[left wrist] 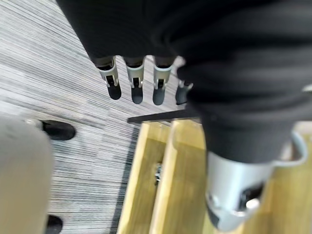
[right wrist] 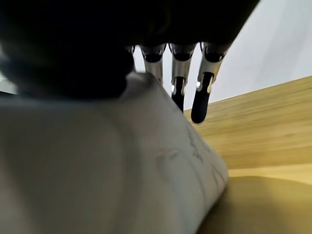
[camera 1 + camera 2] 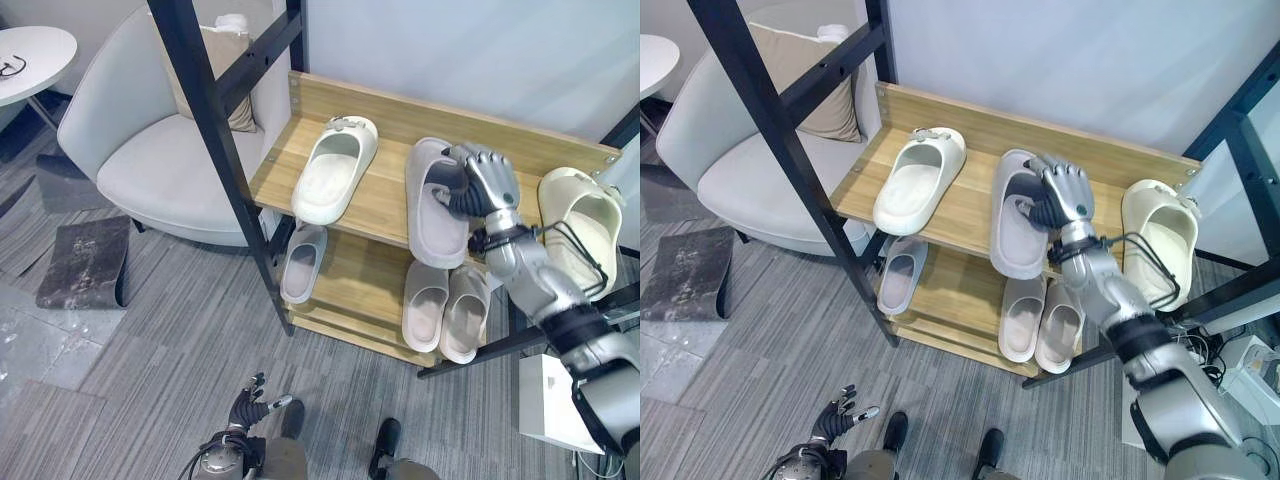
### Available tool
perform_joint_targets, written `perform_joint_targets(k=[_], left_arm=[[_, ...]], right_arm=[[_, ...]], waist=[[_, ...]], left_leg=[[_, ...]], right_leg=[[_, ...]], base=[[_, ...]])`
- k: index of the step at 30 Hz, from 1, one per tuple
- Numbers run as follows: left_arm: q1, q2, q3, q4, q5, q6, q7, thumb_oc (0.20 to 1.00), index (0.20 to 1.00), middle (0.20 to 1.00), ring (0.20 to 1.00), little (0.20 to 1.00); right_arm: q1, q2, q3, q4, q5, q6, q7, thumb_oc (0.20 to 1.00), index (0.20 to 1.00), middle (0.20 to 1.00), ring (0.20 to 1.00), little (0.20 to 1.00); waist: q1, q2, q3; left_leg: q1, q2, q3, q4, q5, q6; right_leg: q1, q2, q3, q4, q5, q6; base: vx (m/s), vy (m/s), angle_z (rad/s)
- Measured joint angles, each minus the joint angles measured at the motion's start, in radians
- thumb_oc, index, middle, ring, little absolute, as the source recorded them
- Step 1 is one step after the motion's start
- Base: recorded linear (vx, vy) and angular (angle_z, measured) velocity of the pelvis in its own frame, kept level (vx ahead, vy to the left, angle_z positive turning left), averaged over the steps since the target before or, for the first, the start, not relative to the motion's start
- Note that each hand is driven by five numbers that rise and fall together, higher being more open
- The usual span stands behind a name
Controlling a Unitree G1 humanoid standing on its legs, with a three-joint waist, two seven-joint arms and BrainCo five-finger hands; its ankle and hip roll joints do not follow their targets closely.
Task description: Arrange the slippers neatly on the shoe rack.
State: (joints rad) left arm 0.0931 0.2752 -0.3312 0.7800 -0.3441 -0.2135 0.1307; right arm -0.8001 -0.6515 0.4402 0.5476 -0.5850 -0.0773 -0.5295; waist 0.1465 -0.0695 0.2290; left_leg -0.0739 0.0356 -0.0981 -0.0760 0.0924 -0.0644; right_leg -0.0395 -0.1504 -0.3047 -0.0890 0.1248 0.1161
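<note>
The wooden shoe rack [image 3: 385, 212] has at least three shelves. On the top shelf lie a cream slipper [image 3: 335, 170] at the left, a grey slipper [image 3: 430, 215] in the middle and another cream slipper [image 3: 580, 225] at the right end. My right hand [image 3: 487, 180] rests on the grey slipper's strap, fingers over the top [image 2: 202, 97] and thumb tucked at the opening; the heel overhangs the shelf's front edge. The next shelf down holds a single grey slipper [image 3: 303, 262] and a pale pair [image 3: 445, 305]. Low over the floor, my left hand [image 3: 250, 405] hangs open, fingers [image 1: 136, 87] straight.
A black slanted frame post [image 3: 215, 130] crosses in front of the rack's left end. A light armchair [image 3: 150, 150] with a cushion stands left of the rack, a round white table [image 3: 30, 55] beyond it. A dark mat [image 3: 85, 262] lies on the carpet; a white box [image 3: 545, 400] sits at the right.
</note>
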Motion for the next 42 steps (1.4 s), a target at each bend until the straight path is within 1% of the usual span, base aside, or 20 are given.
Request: perform_joint_targets(k=[4, 8, 15, 18, 19, 21, 23, 24, 25, 28, 29, 30, 31, 33, 34, 35, 36, 38, 41, 42], left_arm=[[-0.014, 0.005, -0.001, 0.020, -0.003, -0.003, 0.007, 1.000, 1.000, 1.000, 1.000, 1.000], [-0.018, 0.007, -0.001, 0.021, -0.011, -0.005, 0.010, 1.000, 1.000, 1.000, 1.000, 1.000], [-0.021, 0.006, -0.001, 0.020, -0.011, -0.006, 0.010, 1.000, 1.000, 1.000, 1.000, 1.000], [-0.022, 0.004, 0.000, 0.019, -0.010, -0.006, 0.010, 1.000, 1.000, 1.000, 1.000, 1.000], [-0.018, -0.002, 0.007, 0.015, -0.009, -0.006, 0.011, 1.000, 1.000, 1.000, 1.000, 1.000], [-0.017, -0.008, 0.013, 0.018, -0.007, -0.005, 0.013, 1.000, 1.000, 1.000, 1.000, 1.000], [-0.014, -0.023, 0.025, 0.017, -0.006, 0.000, 0.014, 1.000, 1.000, 1.000, 1.000, 1.000], [-0.011, -0.025, 0.027, 0.017, -0.005, 0.001, 0.014, 1.000, 1.000, 1.000, 1.000, 1.000], [-0.011, -0.029, 0.028, 0.023, 0.003, 0.004, 0.014, 1.000, 1.000, 1.000, 1.000, 1.000], [-0.008, -0.040, 0.038, 0.017, 0.007, 0.005, 0.014, 1.000, 1.000, 1.000, 1.000, 1.000], [0.002, -0.047, 0.057, 0.017, 0.011, 0.007, 0.014, 1.000, 1.000, 1.000, 1.000, 1.000], [0.005, -0.049, 0.061, 0.016, 0.011, 0.007, 0.015, 1.000, 1.000, 1.000, 1.000, 1.000], [0.014, -0.050, 0.060, 0.016, 0.011, 0.008, 0.018, 1.000, 1.000, 1.000, 1.000, 1.000], [0.020, -0.055, 0.058, 0.016, 0.012, 0.009, 0.017, 1.000, 1.000, 1.000, 1.000, 1.000], [0.024, -0.057, 0.055, 0.016, 0.012, 0.011, 0.022, 1.000, 1.000, 1.000, 1.000, 1.000], [0.027, -0.059, 0.056, 0.015, 0.012, 0.013, 0.023, 1.000, 1.000, 1.000, 1.000, 1.000], [0.025, -0.067, 0.056, 0.012, 0.012, 0.014, 0.024, 1.000, 1.000, 1.000, 1.000, 1.000], [0.027, -0.071, 0.055, 0.014, 0.011, 0.017, 0.027, 1.000, 1.000, 1.000, 1.000, 1.000], [0.041, -0.072, 0.057, 0.024, 0.011, 0.023, 0.033, 1.000, 1.000, 1.000, 1.000, 1.000], [0.044, -0.072, 0.057, 0.024, 0.011, 0.024, 0.035, 1.000, 1.000, 1.000, 1.000, 1.000]], right_arm=[[-0.059, 0.013, 0.020, 0.062, 0.018, 0.002, -0.018, 0.200, 0.200, 0.200, 0.200, 0.200], [-0.061, 0.017, 0.020, 0.056, 0.018, 0.005, -0.017, 0.200, 0.200, 0.200, 0.200, 0.200], [-0.056, 0.017, 0.018, 0.025, 0.018, 0.023, -0.006, 0.200, 0.200, 0.200, 0.200, 0.200], [-0.006, 0.014, -0.015, -0.064, 0.017, 0.046, 0.000, 0.200, 0.200, 0.200, 0.200, 0.200], [0.071, 0.014, -0.082, -0.189, 0.016, 0.055, 0.006, 0.200, 0.200, 0.200, 0.200, 0.200], [0.125, 0.015, -0.112, -0.268, 0.014, 0.055, 0.007, 0.200, 0.200, 0.200, 0.200, 0.200], [0.251, 0.017, -0.207, -0.442, 0.011, 0.058, 0.005, 0.200, 0.200, 0.200, 0.200, 0.200], [0.268, 0.018, -0.219, -0.471, 0.005, 0.053, 0.000, 0.200, 0.200, 0.200, 0.200, 0.200], [0.274, 0.017, -0.232, -0.513, -0.005, 0.044, -0.005, 0.200, 0.200, 0.200, 0.200, 0.200], [0.341, 0.026, -0.307, -0.644, -0.005, 0.032, -0.009, 0.200, 0.200, 0.200, 0.200, 0.200], [0.352, 0.030, -0.333, -0.719, -0.004, 0.005, -0.020, 0.200, 0.200, 0.200, 0.200, 0.200], [0.361, 0.041, -0.350, -0.759, -0.001, -0.007, -0.022, 0.200, 0.200, 0.200, 0.200, 0.200], [0.366, 0.081, -0.368, -0.845, 0.022, -0.034, -0.023, 0.200, 0.200, 0.200, 0.200, 0.200], [0.376, 0.113, -0.365, -0.914, 0.056, -0.095, -0.024, 0.200, 0.200, 0.200, 0.200, 0.200], [0.375, 0.156, -0.339, -0.947, 0.140, -0.128, -0.008, 0.200, 0.200, 0.200, 0.200, 0.200], [0.377, 0.192, -0.324, -0.964, 0.200, -0.155, 0.001, 0.200, 0.200, 0.200, 0.200, 0.200], [0.382, 0.233, -0.297, -0.984, 0.287, -0.202, 0.021, 0.200, 0.200, 0.200, 0.200, 0.200], [0.388, 0.286, -0.244, -0.989, 0.440, -0.241, 0.065, 0.200, 0.200, 0.200, 0.200, 0.200], [0.400, 0.321, -0.153, -0.991, 0.648, -0.253, 0.149, 0.200, 0.200, 0.200, 0.200, 0.200], [0.408, 0.322, -0.139, -0.991, 0.677, -0.257, 0.166, 0.200, 0.200, 0.200, 0.200, 0.200]], waist=[[0.001, 0.012, 0.008], [0.000, 0.015, 0.010], [-0.005, 0.017, 0.010], [-0.007, 0.024, 0.011], [-0.002, 0.028, 0.012], [-0.006, 0.031, 0.014], [-0.004, 0.039, 0.017], [-0.008, 0.040, 0.017], [-0.025, 0.040, 0.017], [-0.034, 0.041, 0.016], [-0.051, 0.041, 0.016], [-0.054, 0.042, 0.015], [-0.066, 0.043, 0.014], [-0.066, 0.045, 0.013], [-0.071, 0.048, 0.008], [-0.074, 0.049, 0.006], [-0.077, 0.053, -0.003], [-0.081, 0.054, -0.022], [-0.082, 0.056, -0.055], [-0.082, 0.055, -0.062]], left_leg=[[-0.010, 0.000, -0.006, 0.006, 0.003, -0.001], [-0.010, 0.000, -0.007, 0.007, 0.003, -0.001], [-0.009, 0.001, -0.006, 0.007, 0.008, 0.004], [-0.007, 0.001, -0.005, 0.006, 0.011, 0.009], [-0.006, 0.000, -0.005, 0.005, 0.012, 0.010], [0.005, 0.000, -0.002, 0.002, 0.013, 0.011], [0.026, -0.001, -0.002, -0.003, 0.011, 0.013], [0.028, -0.001, -0.002, -0.003, 0.010, 0.013], [0.032, 0.000, 0.000, -0.003, 0.009, 0.014], [0.039, 0.001, 0.003, -0.004, 0.007, 0.014], [0.044, 0.002, 0.006, -0.003, 0.007, 0.014], [0.044, 0.002, 0.006, -0.003, 0.007, 0.014], [0.048, 0.003, 0.014, -0.004, 0.007, 0.014], [0.061, 0.005, 0.027, -0.004, 0.004, 0.014], [0.071, 0.006, 0.029, -0.004, -0.001, 0.013], [0.074, 0.007, 0.030, -0.004, -0.002, 0.012], [0.072, 0.007, 0.029, -0.004, -0.011, 0.008], [0.072, 0.007, 0.030, -0.004, -0.012, 0.009], [0.072, 0.008, 0.031, -0.004, -0.012, 0.009], [0.071, 0.008, 0.030, -0.004, -0.012, 0.009]], right_leg=[[-0.002, -0.001, -0.009, 0.000, 0.001, -0.002], [-0.002, -0.002, -0.014, 0.000, 0.000, -0.011], [0.000, -0.001, -0.013, 0.000, 0.003, -0.012], [0.001, -0.001, -0.012, 0.000, 0.007, -0.009], [0.003, -0.001, -0.013, 0.000, 0.015, -0.021], [0.009, -0.001, -0.007, 0.000, 0.015, -0.022], [0.029, -0.002, -0.010, 0.000, 0.014, -0.020], [0.032, -0.002, -0.010, 0.000, 0.013, -0.019], [0.033, -0.002, -0.006, 0.000, 0.013, -0.019], [0.038, -0.001, -0.001, 0.000, 0.012, -0.019], [0.038, -0.001, 0.007, 0.000, 0.011, -0.019], [0.039, -0.001, 0.006, 0.000, 0.011, -0.019], [0.038, 0.000, 0.011, 0.000, 0.011, -0.019], [0.046, 0.002, 0.024, 0.000, 0.011, -0.018], [0.052, 0.003, 0.029, 0.000, 0.006, -0.012], [0.055, 0.003, 0.030, 0.000, 0.006, -0.011], [0.054, 0.002, 0.029, 0.000, 0.003, -0.016], [0.053, 0.002, 0.030, 0.001, 0.002, -0.018], [0.053, 0.000, 0.030, 0.001, 0.001, -0.019], [0.053, 0.000, 0.030, 0.000, 0.001, -0.019]], base=[[-0.01, 0.012, 0.07], [0.00, 0.005, 0.01], [0.00, 0.000, 0.00], [0.00, -0.008, 0.01], [0.00, 0.000, 0.00], [0.00, 0.000, 0.00], [0.00, -0.015, 0.00], [-0.02, -0.039, -0.05], [-0.01, -0.027, -0.05], [-0.01, -0.026, -0.08], [-0.03, -0.035, -0.09], [-0.02, -0.026, -0.14], [-0.01, -0.025, -0.12], [-0.03, -0.022, -0.19], [-0.05, -0.014, -0.14], [-0.03, -0.021, -0.05], [0.00, 0.000, 0.00], [0.00, 0.000, 0.00], [0.00, 0.000, 0.00], [0.00, 0.000, 0.00]])
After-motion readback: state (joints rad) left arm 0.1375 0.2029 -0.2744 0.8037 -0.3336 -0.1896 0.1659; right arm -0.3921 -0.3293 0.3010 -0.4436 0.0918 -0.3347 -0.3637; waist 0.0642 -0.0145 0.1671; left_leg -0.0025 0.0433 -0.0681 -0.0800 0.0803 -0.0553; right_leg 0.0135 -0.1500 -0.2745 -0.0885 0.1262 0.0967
